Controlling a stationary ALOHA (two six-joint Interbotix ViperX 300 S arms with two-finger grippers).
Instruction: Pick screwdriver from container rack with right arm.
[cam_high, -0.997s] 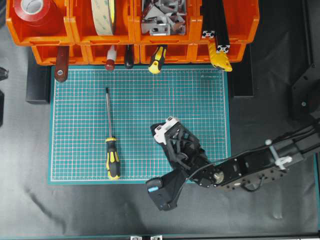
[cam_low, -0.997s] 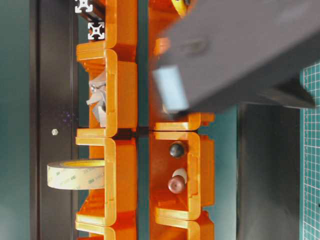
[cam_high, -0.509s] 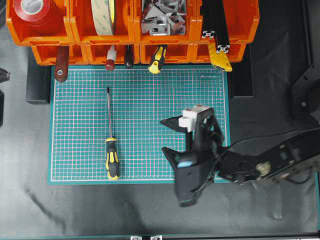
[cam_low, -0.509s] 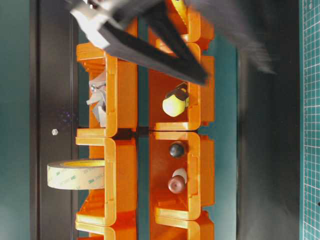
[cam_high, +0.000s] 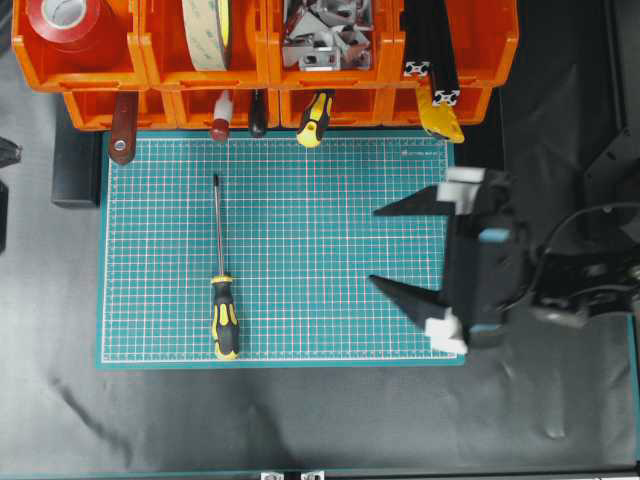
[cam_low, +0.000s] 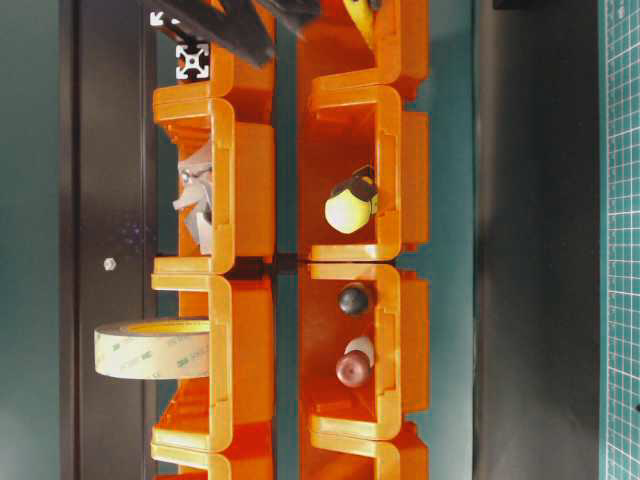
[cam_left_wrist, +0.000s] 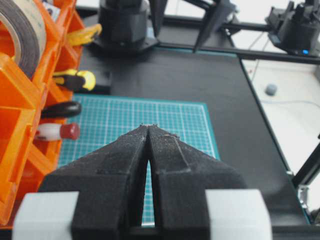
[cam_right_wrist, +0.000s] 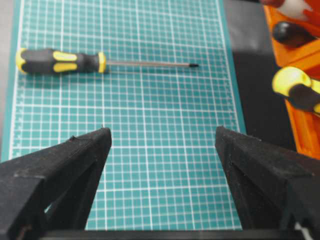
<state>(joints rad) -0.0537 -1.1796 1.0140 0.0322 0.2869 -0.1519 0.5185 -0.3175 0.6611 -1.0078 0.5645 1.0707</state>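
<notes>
on the green gridded cutting mat (cam_high: 300, 260), yellow-and-black-handled screwdriver (cam_high: 221, 283) lies flat near its left edge, well apart from the two-row orange plastic container rack (cam_high: 150, 75). right arm's black gripper (cam_high: 388, 248) spread wide over the mat's right edge, empty. left gripper (cam_left_wrist: 149, 131) fingers pressed together, empty.

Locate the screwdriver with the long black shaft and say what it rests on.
In the overhead view, the screwdriver lies flat on the left part of the green mat, its tip pointing toward the container rack, well clear of the open right tool.
</notes>
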